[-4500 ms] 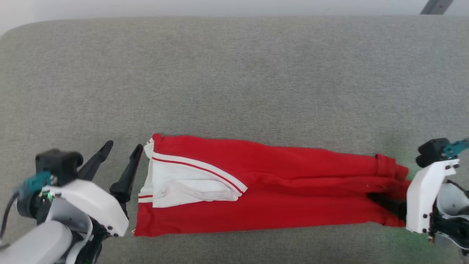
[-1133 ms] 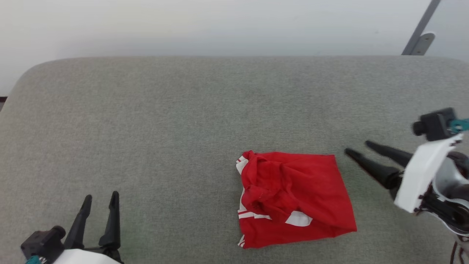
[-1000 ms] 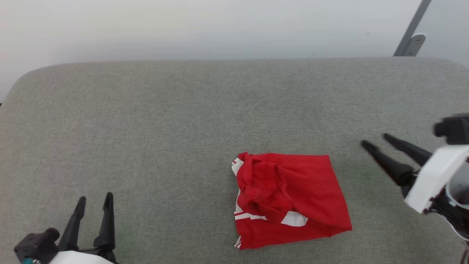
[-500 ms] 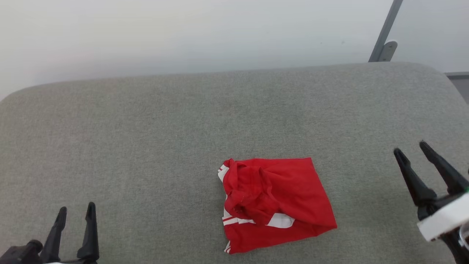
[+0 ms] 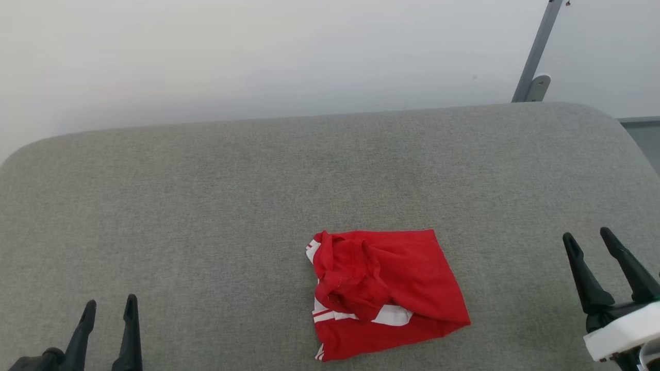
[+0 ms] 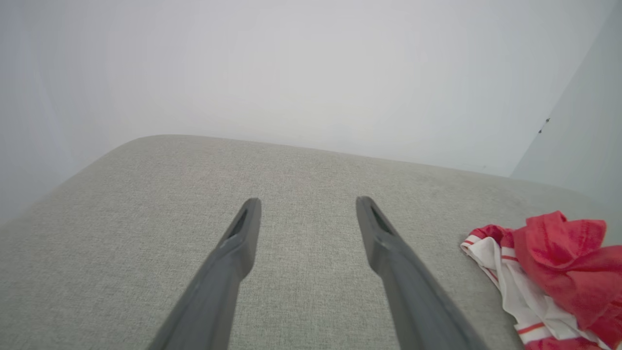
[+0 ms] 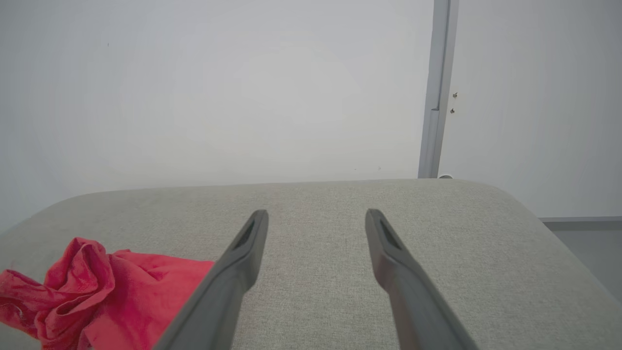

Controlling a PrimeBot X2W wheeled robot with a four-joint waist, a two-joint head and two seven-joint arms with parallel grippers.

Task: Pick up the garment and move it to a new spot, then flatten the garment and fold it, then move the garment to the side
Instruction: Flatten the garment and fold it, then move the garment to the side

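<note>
Now, in the head view, the garment [image 5: 384, 293] lies as a compact, rumpled red bundle at the lower centre of the frame. It rests on the grey surface [image 5: 206, 206], with white sleeve fabric and striped trim peeking out along its left and lower edge. The left gripper [image 5: 112, 301] sits at the lower left corner and the right gripper [image 5: 586, 234] at the lower right. Both have their jaws parted and empty, and both are well apart from the cloth.

From the left wrist view, the left gripper [image 6: 308, 201] has its jaws spread wide above bare grey surface, touching nothing. The garment [image 6: 559, 253] bunches at the right edge of the frame.

From the right wrist view, the right gripper [image 7: 317, 214] is likewise released, with its jaws wide. The garment [image 7: 112, 287] is heaped at the lower left, and a grey post [image 7: 437, 97] stands against the wall behind.

Some seconds earlier the garment was a long strip, with the right gripper on its right end. After that the right gripper's fingers pointed up and left, near the bundle's right edge, whereas now they point up the frame, farther from it.
</note>
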